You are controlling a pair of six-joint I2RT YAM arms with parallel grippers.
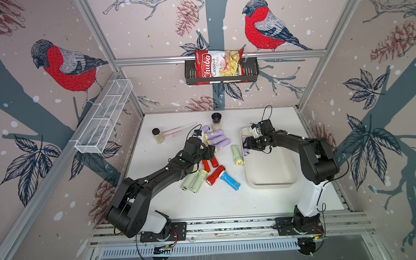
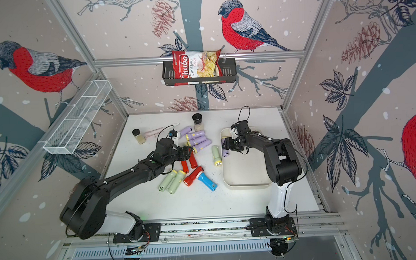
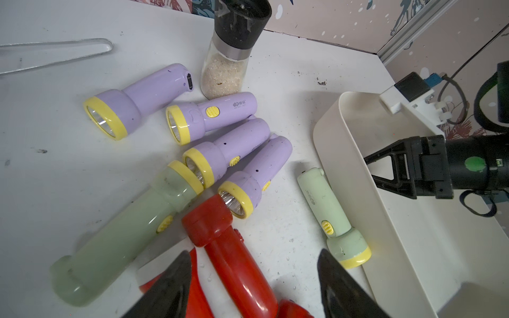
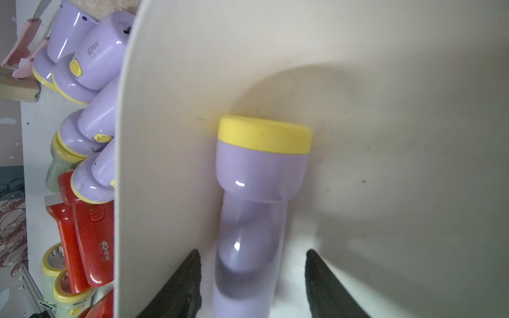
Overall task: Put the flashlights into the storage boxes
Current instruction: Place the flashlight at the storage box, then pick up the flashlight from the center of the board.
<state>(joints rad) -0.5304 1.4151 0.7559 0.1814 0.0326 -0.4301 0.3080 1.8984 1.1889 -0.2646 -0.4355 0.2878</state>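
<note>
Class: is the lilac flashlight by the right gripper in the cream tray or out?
In. The lilac flashlight lies inside the tray, beside its wall, the right gripper open around it.

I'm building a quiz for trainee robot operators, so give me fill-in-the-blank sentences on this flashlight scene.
The yellow-headed plastic flashlight lying in the cream-white shallow plastic tray is ____. The left gripper, jaws open, hovers over a ____ plastic flashlight. Exactly one flashlight on the white table is ____.
Missing: lilac; red; blue.
</note>
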